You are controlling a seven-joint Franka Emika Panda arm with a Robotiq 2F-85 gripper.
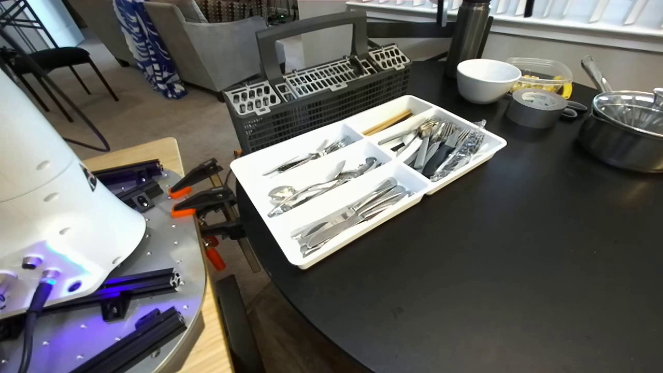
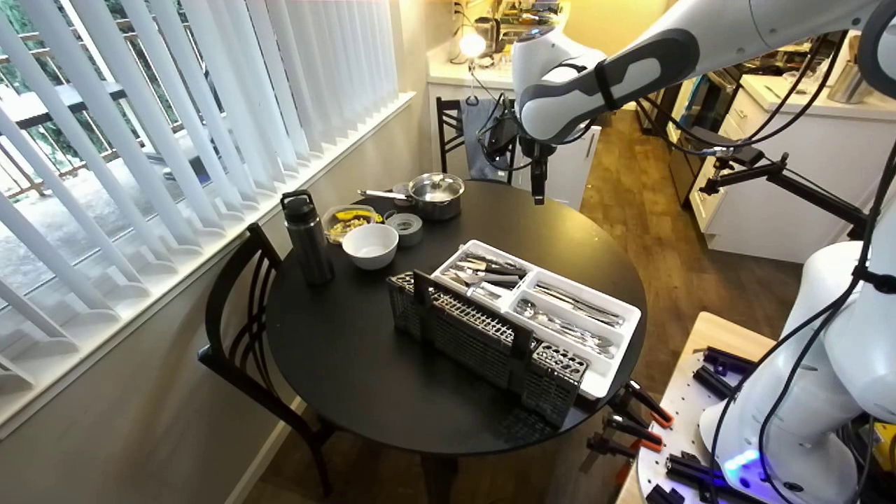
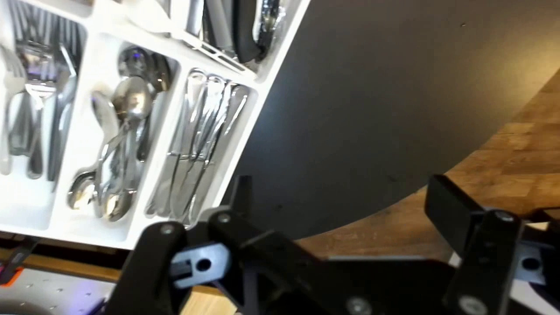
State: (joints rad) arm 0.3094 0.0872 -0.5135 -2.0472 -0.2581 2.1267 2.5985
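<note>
Flask [image 2: 308,241], metallic, stands upright at the left of the desk [image 2: 364,364] in an exterior view. Proceeding right: a clear food container [image 2: 332,233] with yellow contents, a white bowl [image 2: 371,256] beside it, a roll of gray duct tape [image 2: 407,232], and a lidded saucepan [image 2: 439,208], handle directed left. Farther right stands a dishwasher cutlery basket [image 2: 476,343], handle raised. The hand [image 2: 538,197] hangs above the desk, pointing down; in the wrist view its fingers [image 3: 450,203] are spread wide apart. Nearest to the hand in that view is the white cutlery tray [image 2: 609,367], lying just beside the basket and near the desk edge. Left to right in the wrist view, its compartments contain forks [image 3: 39,81], spoons [image 3: 132,99] and table knives [image 3: 192,157]. At far right, the white arm base [image 2: 798,434] stands on a metal plate [image 2: 682,413].
</note>
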